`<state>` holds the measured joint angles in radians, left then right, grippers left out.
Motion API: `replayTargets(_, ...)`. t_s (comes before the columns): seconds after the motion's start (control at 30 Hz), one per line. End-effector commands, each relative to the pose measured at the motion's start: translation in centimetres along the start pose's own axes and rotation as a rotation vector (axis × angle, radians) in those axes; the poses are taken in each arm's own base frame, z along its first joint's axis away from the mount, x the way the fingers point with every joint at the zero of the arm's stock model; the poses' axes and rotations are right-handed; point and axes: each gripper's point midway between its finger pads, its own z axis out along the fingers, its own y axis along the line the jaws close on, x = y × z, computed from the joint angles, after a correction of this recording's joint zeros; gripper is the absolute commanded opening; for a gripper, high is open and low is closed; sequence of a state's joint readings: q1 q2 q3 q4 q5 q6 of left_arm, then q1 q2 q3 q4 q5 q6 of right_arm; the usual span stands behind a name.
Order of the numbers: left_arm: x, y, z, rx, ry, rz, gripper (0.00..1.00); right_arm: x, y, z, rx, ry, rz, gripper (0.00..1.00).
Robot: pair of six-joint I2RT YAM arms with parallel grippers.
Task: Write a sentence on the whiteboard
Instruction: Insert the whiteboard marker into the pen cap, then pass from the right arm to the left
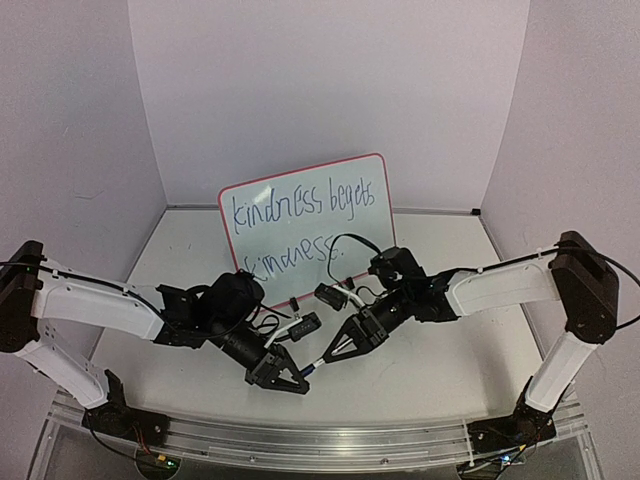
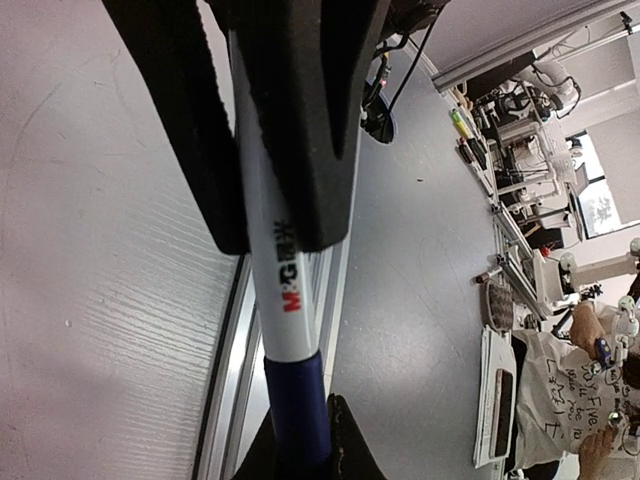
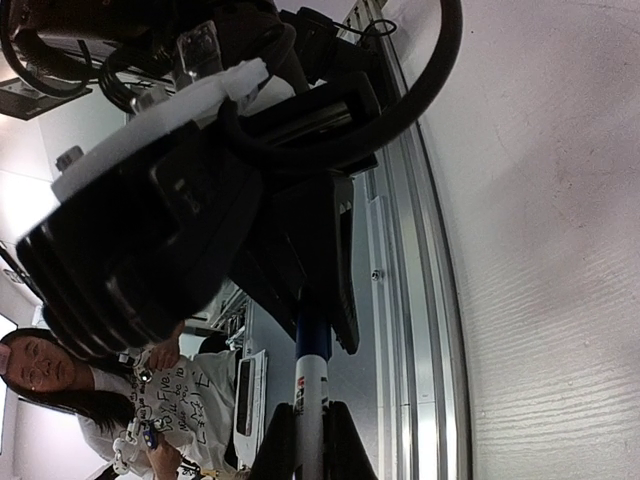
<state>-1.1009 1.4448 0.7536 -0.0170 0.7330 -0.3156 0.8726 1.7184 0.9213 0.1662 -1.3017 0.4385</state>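
L pincer (image 1: 297,376) clenched on pen (image 1: 314,366) blue end | R pincer (image 1: 330,356) clenched on its white barrel, tips facing L's, near tabletop (image 1: 450,350) front edge | whiteboard (image 1: 372,232) standing just behind both, sentence (image 1: 300,208) in 2 lines

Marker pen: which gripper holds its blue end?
The left gripper: its fingertips close on the blue end of the marker pen, while the right gripper grips the white barrel.

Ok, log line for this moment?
left gripper: shut on blue cap | right gripper: shut on marker barrel | whiteboard: upright, sentence written
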Motion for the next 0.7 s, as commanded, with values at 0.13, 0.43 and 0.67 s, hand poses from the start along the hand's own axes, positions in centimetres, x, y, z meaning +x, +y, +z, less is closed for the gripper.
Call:
replayTargets(0.13,-11.5,-5.4,-3.7,0.090,-0.372,0.308,0.00,0.1,3.8,3.0,-0.103,0.071,-0.146,0.00)
replayTargets(0.43,-9.2,-3.2,-3.0,0.006,-0.277,0.262,0.00,-0.9,3.8,2.5,-0.043,0.023,-0.184,0.00)
replayTargets(0.67,-4.5,-0.7,-3.6,-0.119,-0.146,0.172,0.00,-3.4,1.3,-3.7,0.140,-0.148,-0.176,0.37)
